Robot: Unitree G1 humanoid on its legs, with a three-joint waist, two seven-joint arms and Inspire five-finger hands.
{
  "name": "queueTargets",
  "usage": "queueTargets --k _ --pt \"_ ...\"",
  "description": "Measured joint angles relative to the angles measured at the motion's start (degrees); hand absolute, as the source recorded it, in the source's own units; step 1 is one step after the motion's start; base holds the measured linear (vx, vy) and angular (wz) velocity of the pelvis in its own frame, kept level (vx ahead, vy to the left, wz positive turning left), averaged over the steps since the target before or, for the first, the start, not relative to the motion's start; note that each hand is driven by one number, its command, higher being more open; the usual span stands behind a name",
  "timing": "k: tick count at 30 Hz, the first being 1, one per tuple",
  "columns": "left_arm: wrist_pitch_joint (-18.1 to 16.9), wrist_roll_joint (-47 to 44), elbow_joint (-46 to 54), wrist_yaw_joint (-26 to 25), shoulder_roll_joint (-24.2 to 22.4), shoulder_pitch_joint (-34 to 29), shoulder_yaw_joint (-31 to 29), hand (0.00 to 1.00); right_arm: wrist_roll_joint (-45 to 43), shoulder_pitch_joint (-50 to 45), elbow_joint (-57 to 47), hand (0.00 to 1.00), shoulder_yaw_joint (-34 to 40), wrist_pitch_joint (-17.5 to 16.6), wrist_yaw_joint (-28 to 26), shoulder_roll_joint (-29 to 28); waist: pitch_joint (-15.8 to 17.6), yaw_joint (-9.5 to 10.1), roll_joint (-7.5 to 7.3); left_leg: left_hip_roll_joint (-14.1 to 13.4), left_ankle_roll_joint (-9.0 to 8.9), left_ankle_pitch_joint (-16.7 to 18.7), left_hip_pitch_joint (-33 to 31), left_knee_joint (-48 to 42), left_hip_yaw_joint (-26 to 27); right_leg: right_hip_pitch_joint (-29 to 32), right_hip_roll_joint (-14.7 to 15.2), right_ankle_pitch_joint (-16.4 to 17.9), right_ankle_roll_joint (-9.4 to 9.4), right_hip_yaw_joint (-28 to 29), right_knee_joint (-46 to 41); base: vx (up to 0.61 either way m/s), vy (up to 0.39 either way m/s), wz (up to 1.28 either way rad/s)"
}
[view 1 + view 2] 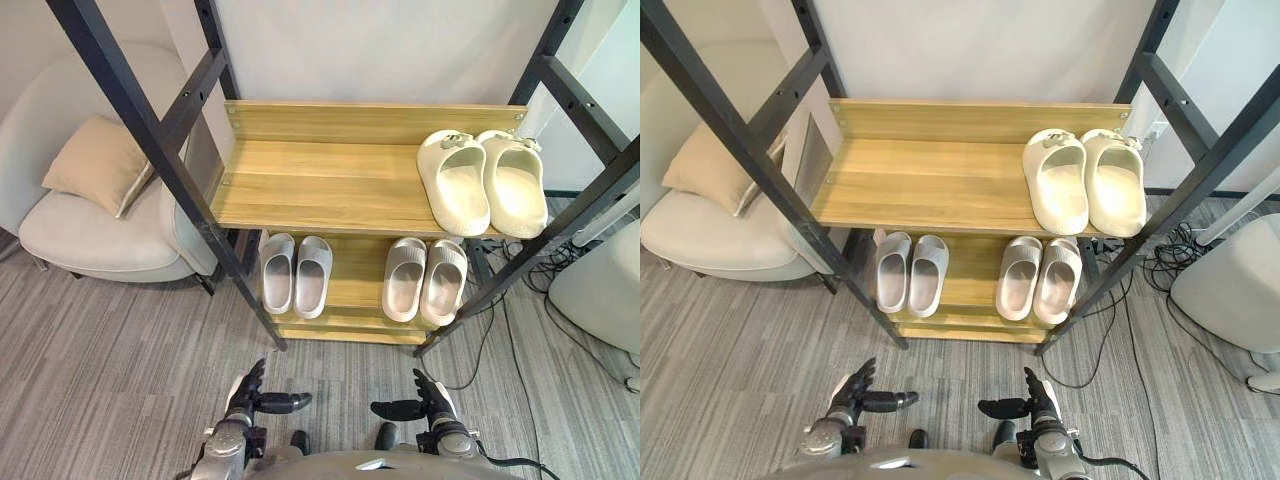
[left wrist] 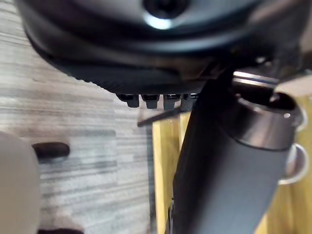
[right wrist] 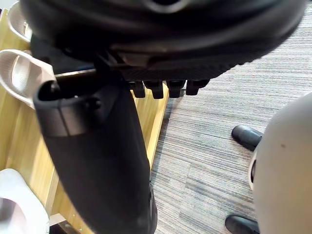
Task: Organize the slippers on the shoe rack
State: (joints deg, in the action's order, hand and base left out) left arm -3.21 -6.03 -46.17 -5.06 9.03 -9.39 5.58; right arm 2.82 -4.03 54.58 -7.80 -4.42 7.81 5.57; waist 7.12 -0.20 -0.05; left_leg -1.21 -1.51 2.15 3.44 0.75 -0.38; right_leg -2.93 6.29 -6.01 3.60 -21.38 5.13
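Grey carpet lies under the shoe rack. From the head we see cream slippers paired on its upper shelf, two grey pairs below, far ends visible; left hand and right hand spread, empty. Wrist views: thumbs block the rack.

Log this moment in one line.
left hand, right hand: open, empty | cream pair: top shelf | left grey pair, right grey pair: lower shelf

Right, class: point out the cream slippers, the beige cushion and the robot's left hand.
cream slippers (image 1: 455,190): left eye view, left one's footbed.
beige cushion (image 1: 98,162): left eye view, centre of its face.
left hand (image 1: 242,398): left eye view, its palm.
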Motion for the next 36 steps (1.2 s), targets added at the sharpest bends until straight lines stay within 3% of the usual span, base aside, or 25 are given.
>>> queueTargets --k 4,10,13,14,16,17,18,20,22,23,24,25,26,28,30,33,34,35,36 --pt "0.06 -0.07 -3.13 -2.19 -0.47 -0.05 -4.74 1.0 -0.01 0.19 0.24 1.0 0.68 0.01 0.0 -0.9 0.32 0.27 -1.22 -0.06 0.04 0.05 0.22 -0.16 0.41 -0.11 -0.04 -0.02 -0.02 0.46 0.01 -0.02 0.017 -0.06" --pt "0.01 -0.32 -4.32 -3.36 -1.47 0.03 -7.92 1.0 -0.44 -0.04 0.6 1.0 2.04 0.02 0.03 -1.11 0.51 1.51 -1.38 -0.51 -0.03 0.9 0.4 -1.18 2.82 1.04 -0.27 0.1 -0.22 2.95 -1.39 -0.01 0.019 -0.2" --pt "-0.03 -1.04 -5.34 -3.99 -2.18 1.87 -8.38 1.0 -0.72 1.1 1.34 1.0 2.14 0.15 0.28 -0.78 1.87 1.66 -1.39 -0.21 0.35 1.98 -2.28 -5.68 3.12 7.49 1.81 4.79 0.05 4.13 -14.08 -0.01 0.034 -0.09" --pt "-0.05 -1.12 -5.28 -4.01 -2.39 2.25 -8.31 1.0 -0.7 1.3 1.23 1.0 2.12 0.14 0.48 -0.85 2.17 1.71 -1.69 -0.23 0.75 1.91 -3.95 -7.59 2.89 8.5 2.2 4.88 0.72 4.53 -15.74 -0.07 0.022 0.19" --pt "-0.25 -1.25 -5.21 -4.14 -2.87 2.71 -8.29 1.0 -0.87 2.01 1.02 1.0 2.17 0.23 0.45 -1.19 3.19 1.71 -1.97 -0.02 1.47 2.25 -4.9 -8.54 2.18 11.33 4.47 12.71 0.63 4.66 -29.36 -0.06 -0.049 0.39" --pt "-0.31 -1.26 -5.22 -4.16 -2.87 3.12 -8.04 1.0 -0.95 2.06 1.01 1.0 2.21 0.23 0.61 -1.5 3.47 1.77 -2.91 0.84 1.45 2.07 -5.5 -9.37 0.82 12.2 6.19 16.95 1.97 5.26 -39.78 -0.04 -0.139 0.76" --pt "-0.47 -1.62 -4.92 -4.36 -3.09 3.33 -8.13 1.0 -0.95 1.81 1.26 1.0 2.07 0.13 0.62 -1.86 3.33 2.54 -3.2 1.16 0.94 1.74 -6.91 -10.75 -0.95 11.31 5.93 18.64 2.03 6.68 -46.49 -0.05 -0.157 0.74" --pt "-0.81 -1.81 -4.2 -4.54 -3.53 3.72 -8.22 1.0 -0.96 3.02 1.26 1.0 1.95 -0.27 0.62 -2.2 3.35 3.73 -3.66 1.77 0.0 0.9 -9.93 -12.44 -2.07 9.72 4.61 21.0 2.84 9.39 -42.82 -0.11 -0.151 0.4" --pt "-1.08 -1.82 -4.05 -4.52 -4.39 4.38 -8.16 1.0 -1.01 4.97 1.23 1.0 1.97 -0.42 0.64 -1.83 4.04 4.56 -2.08 1.16 -1.09 -0.73 -12.78 -12.42 -2.47 9.12 2.28 22.57 0.97 10.88 -36.34 -0.24 -0.184 0.17" --pt "-1.1 -1.8 -4.42 -4.57 -5.15 5.24 -7.99 1.0 -1.53 6.53 1.34 1.0 1.86 -0.58 0.81 -1.14 5.18 4.95 0.07 0.36 -2.22 -2.55 -14.9 -11.65 -3.58 6.16 -0.16 22.84 -0.89 10.36 -26.86 -0.27 -0.171 0.17" --pt "-1.17 -1.79 -4.86 -4.61 -5.46 5.61 -7.93 1.0 -1.78 6.83 1.44 1.0 1.82 -0.57 0.87 -0.85 5.74 4.92 1.0 0.04 -2.46 -2.86 -15.14 -11.66 -4.14 5.63 -0.98 21.97 -2.06 9.92 -25.42 -0.24 -0.111 0.53" --pt "-1.18 -2.26 -5.63 -4.92 -6.65 6.23 -7.08 1.0 -2.01 6.89 1.7 1.0 1.88 -0.42 1.23 -0.04 7.22 4.9 3.72 -1.89 -3.74 -5.04 -15.47 -10.44 -7.18 2.88 -3.88 18.4 -2.88 6.91 -20.16 -0.29 -0.111 0.64" --pt "-1.34 -2.28 -5.62 -5.06 -6.64 6.23 -6.54 1.0 -1.99 6.4 1.96 1.0 1.85 -0.39 1.25 0.0 7.15 4.97 4.66 -2.41 -4.55 -6.42 -15.15 -8.89 -8.13 2.13 -4.53 17.73 -3.36 5.61 -18.97 -0.32 -0.118 0.73" --pt "-1.67 -2.23 -5.64 -5.17 -6.56 6.28 -5.79 1.0 -1.94 6.4 2.36 1.0 1.98 -0.34 1.43 0.07 7.56 4.78 4.94 -4.18 -6.51 -8.35 -14.24 -3.65 -6.24 2.65 -5.0 17.0 -4.55 2.51 -19.06 -0.26 -0.094 0.61" --pt "-1.72 -2.1 -5.75 -4.87 -5.89 6.57 -5.33 1.0 -1.92 6.52 2.34 1.0 2.25 -0.33 1.7 -0.29 7.9 4.22 3.99 -4.72 -7.32 -7.79 -14.7 -1.96 -2.31 3.59 -3.83 16.49 -5.38 0.42 -18.78 -0.15 -0.022 0.67" --pt "-2.3 -1.64 -6.06 -4.84 -5.12 6.9 -4.69 1.0 -1.86 5.98 2.36 1.0 4.52 0.14 2.29 1.08 7.9 3.64 2.28 -3.14 -3.83 -4.98 -17.07 -15.95 4.45 6.16 1.44 15.4 -4.73 -4.53 -20.06 -0.09 0.064 0.97" --pt "-2.33 -1.36 -6.56 -5.08 -5.3 6.86 -4.71 1.0 -1.87 5.55 2.35 1.0 4.52 0.17 2.28 1.52 7.63 3.63 2.67 -3.34 -3.43 -2.45 -16.06 -18.28 4.99 6.13 2.04 15.1 -4.33 -5.41 -20.1 -0.06 0.185 0.84" --pt "-2.26 -0.8 -7.38 -5.19 -5.9 6.79 -4.72 1.0 -1.85 4.93 2.35 1.0 4.54 0.24 2.21 1.9 6.73 3.32 4.33 -4.99 -2.78 0.63 -15.14 -19.71 7.25 6.11 2.4 14.58 -3.69 -7.96 -20.52 -0.06 0.193 0.77" --pt "-2.16 -0.54 -7.64 -5.2 -6.38 6.8 -4.68 1.0 -1.85 5.25 2.36 1.0 4.53 0.42 2.12 2.13 6.68 3.23 4.56 -4.96 -1.77 0.57 -15.52 -19.26 8.53 6.08 2.18 14.48 -3.5 -8.87 -20.96 -0.11 0.21 0.82"
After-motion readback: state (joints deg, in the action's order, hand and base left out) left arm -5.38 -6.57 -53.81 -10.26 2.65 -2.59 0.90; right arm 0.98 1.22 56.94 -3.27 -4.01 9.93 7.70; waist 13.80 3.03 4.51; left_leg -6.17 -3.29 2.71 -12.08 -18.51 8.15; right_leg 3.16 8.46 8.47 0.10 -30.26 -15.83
